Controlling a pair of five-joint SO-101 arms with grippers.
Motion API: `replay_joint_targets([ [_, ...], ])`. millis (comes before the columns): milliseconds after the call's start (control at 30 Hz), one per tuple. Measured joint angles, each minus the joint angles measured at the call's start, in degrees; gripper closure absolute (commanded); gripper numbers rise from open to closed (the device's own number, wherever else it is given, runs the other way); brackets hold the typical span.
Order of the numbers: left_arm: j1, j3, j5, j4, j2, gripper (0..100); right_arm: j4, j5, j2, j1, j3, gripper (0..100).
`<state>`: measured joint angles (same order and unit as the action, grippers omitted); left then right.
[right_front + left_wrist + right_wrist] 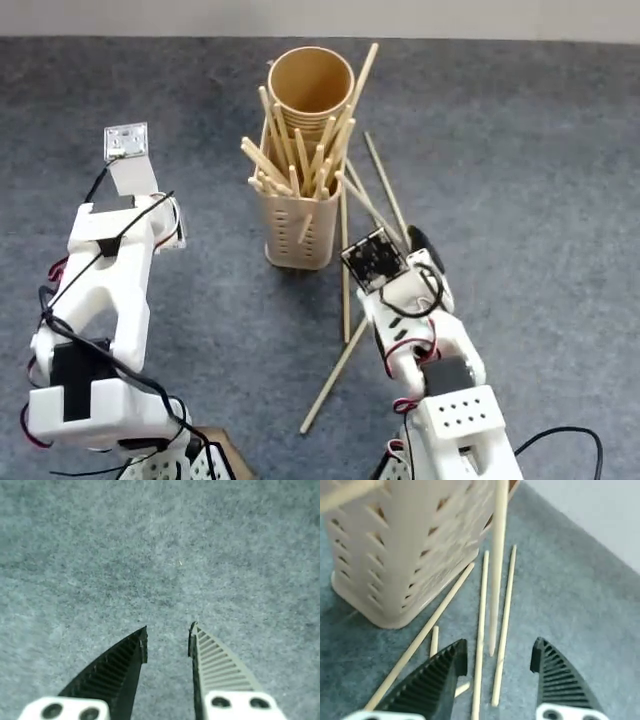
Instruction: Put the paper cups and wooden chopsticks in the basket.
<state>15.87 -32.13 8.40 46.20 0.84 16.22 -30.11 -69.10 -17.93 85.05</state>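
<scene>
Paper cups (310, 85) stand stacked in the basket (295, 235) mid-bench (530, 150), ringed by upright chopsticks (265, 160). Loose chopsticks (333, 375) lie just beside it, near the right arm (430, 330).

Left wrist view: the left gripper (168, 632) is narrowly parted over grey bench.

Right wrist view: the right gripper (500, 645) is part open over loose chopsticks beside the basket.

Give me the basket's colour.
The basket is beige with slotted walls; best seen in the right wrist view.

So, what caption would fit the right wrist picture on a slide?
Open right pincer over loose wooden chopsticks beside the beige slotted plastic basket.
</scene>
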Motion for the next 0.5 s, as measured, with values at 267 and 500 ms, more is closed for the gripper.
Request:
replay_joint_targets([
  [267,0.0,0.0,0.0,0.0,0.0,83,-13.1,-1.8,3.3,0.1,2.3,78.5],
  [500,0.0,0.0,-0.1,0.0,0.0,83,-20.9,-1.8,16.4,0.1,-1.4,78.5],
])
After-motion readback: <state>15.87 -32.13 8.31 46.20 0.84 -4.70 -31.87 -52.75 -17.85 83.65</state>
